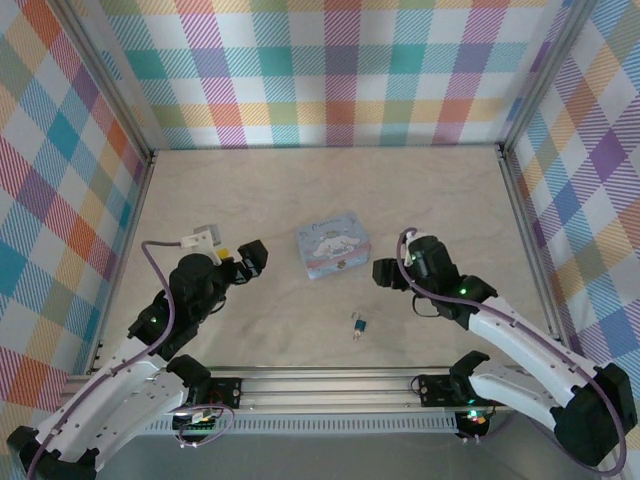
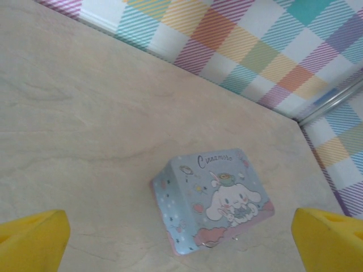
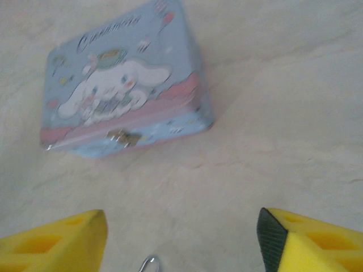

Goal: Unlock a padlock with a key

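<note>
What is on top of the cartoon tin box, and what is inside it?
Nothing rests on the tin box; its printed lid is bare. The lid is shut, so the inside cannot be seen.

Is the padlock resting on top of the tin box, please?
No, the padlock lies on the bare table, apart from the tin box.

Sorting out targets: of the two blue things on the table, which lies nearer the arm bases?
The tiny padlock, lying toward the front edge; the cartoon-printed tin box is far bigger and sits farther back.
</note>
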